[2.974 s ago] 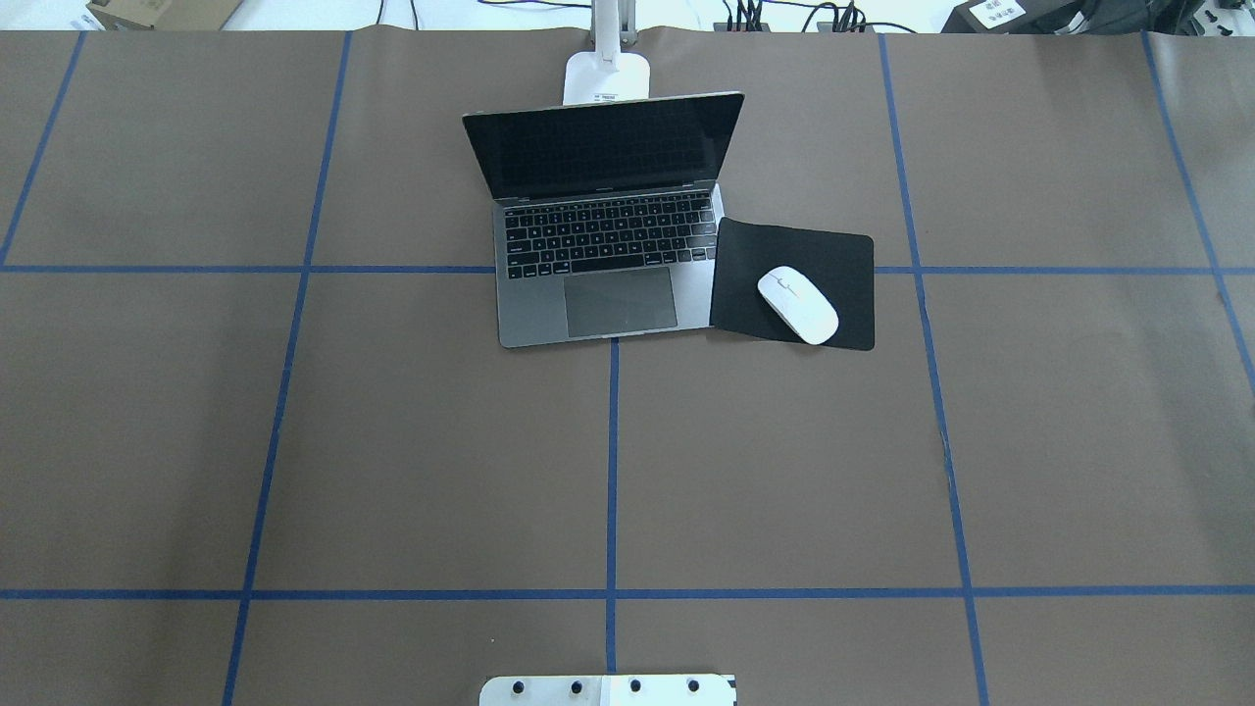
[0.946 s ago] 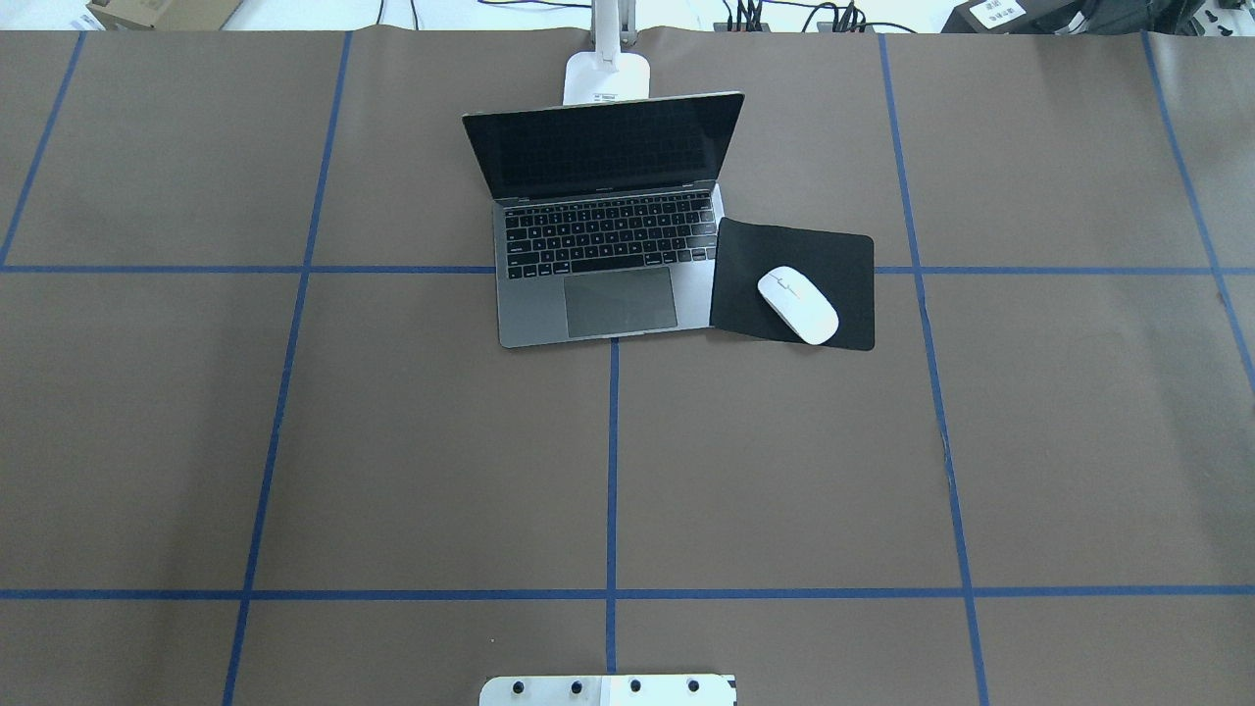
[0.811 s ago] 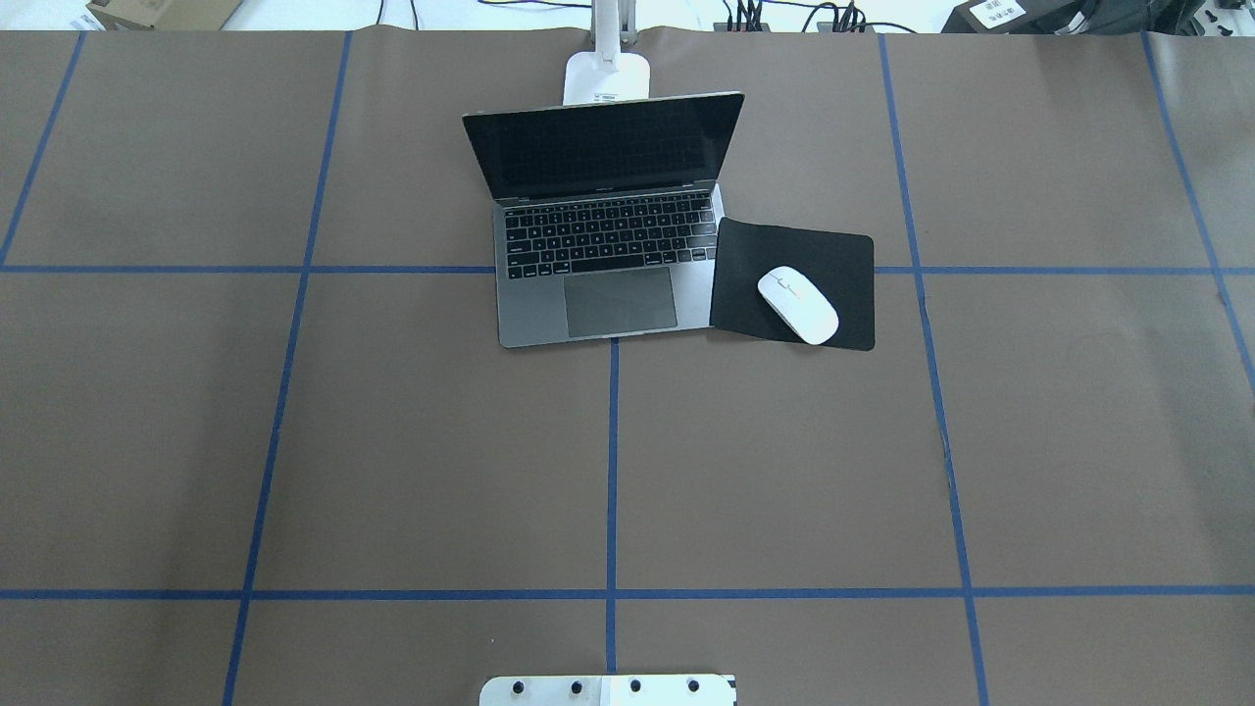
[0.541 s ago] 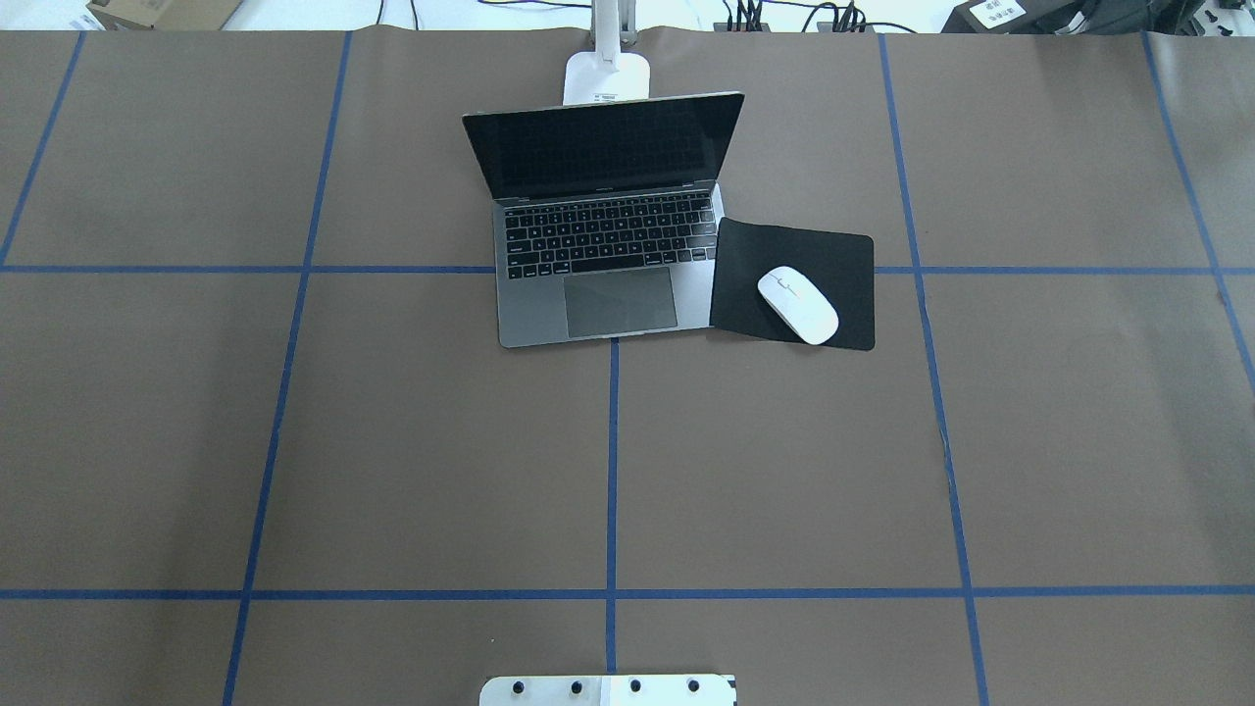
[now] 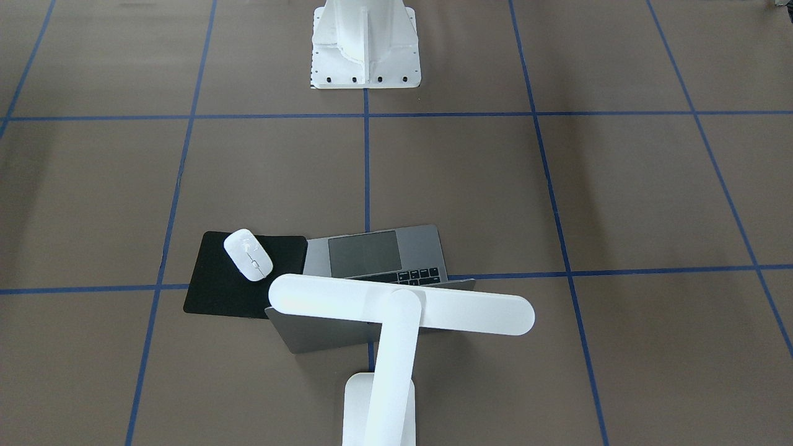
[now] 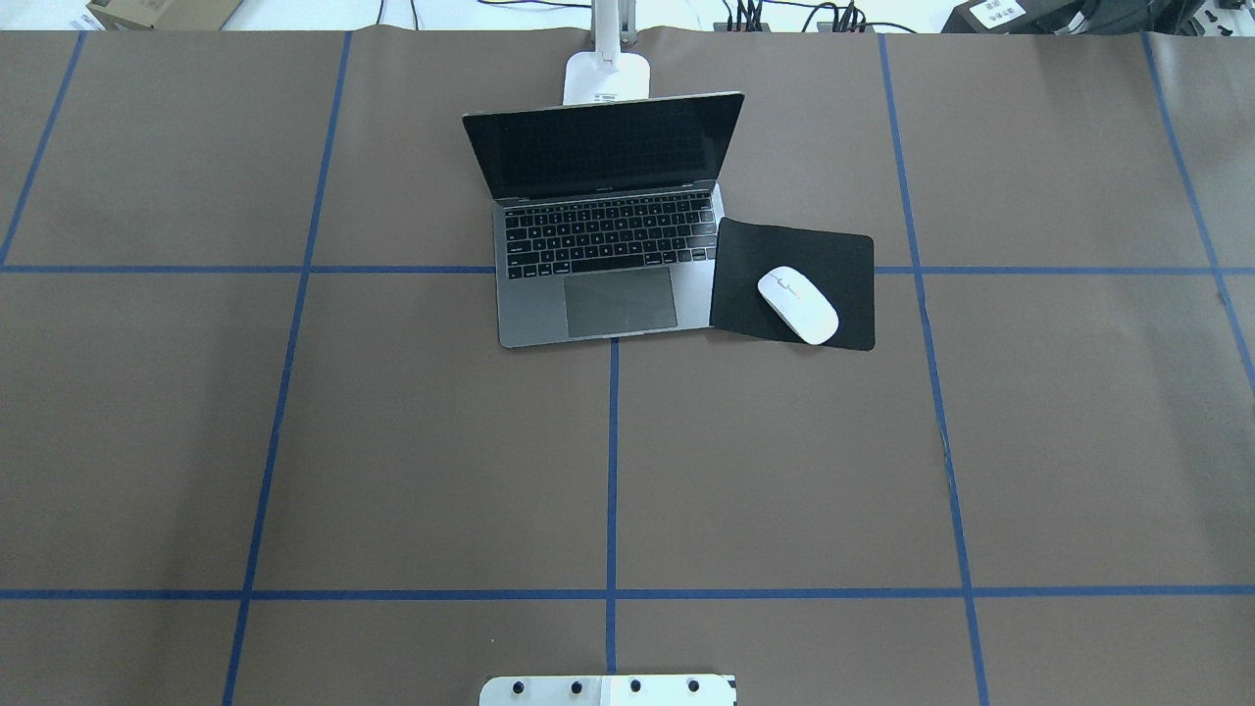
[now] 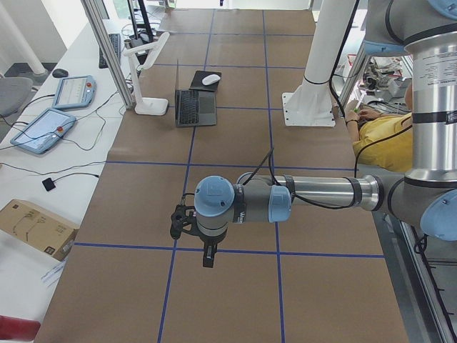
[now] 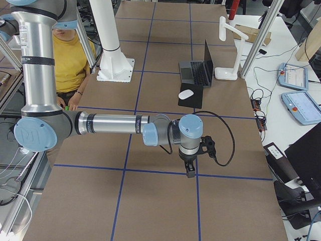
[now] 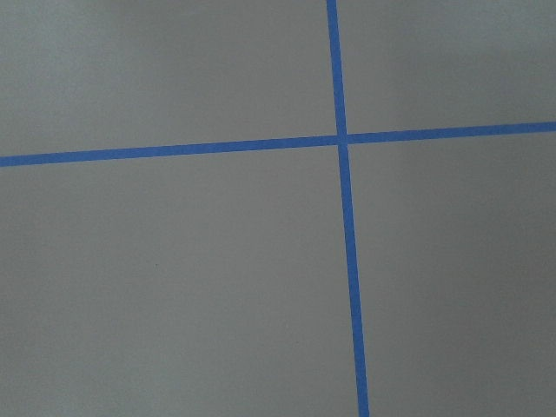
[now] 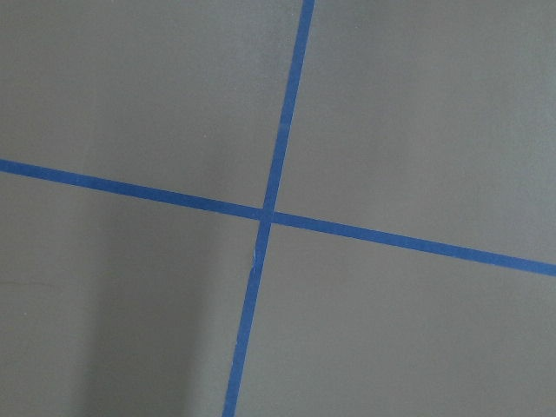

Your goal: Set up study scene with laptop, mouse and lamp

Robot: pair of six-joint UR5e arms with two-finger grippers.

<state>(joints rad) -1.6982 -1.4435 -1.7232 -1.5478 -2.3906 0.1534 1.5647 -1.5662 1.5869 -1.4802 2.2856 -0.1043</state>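
Locate the laptop (image 6: pixel 603 250) at the far middle of the counter (image 6: pixel 392 441), opened, with a dark screen turned toward the robot. Find the mouse (image 6: pixel 797 304) lying at a slant on a black mat (image 6: pixel 845 257), with the mat touching the laptop's right edge. Find the lamp (image 5: pixel 396 310) just behind the laptop lid, base down near the counter's far edge.

Find the left tool (image 7: pixel 207 256) pointing down over bare counter near a crossing of blue tape lines (image 9: pixel 343 139), toward the counter's left end, well apart from laptop, mouse and lamp. Find the right tool (image 8: pixel 190 170) pointing down near another tape crossing toward the right end, likewise well apart from the mouse and mat.

Spread or pressed together: cannot tell for either tool. Seen only in the side views, small and dark; nothing but counter and tape in both wrist views.

In the overhead view, expect only the lamp's base and lower arm, the rest cut off at the top edge. In the front-facing view, expect the bar head drawn across the lid's top edge, hiding most of the keys, and the base cut off at the bottom. Of the robot there, only the white pedestal (image 5: pixel 365 43).
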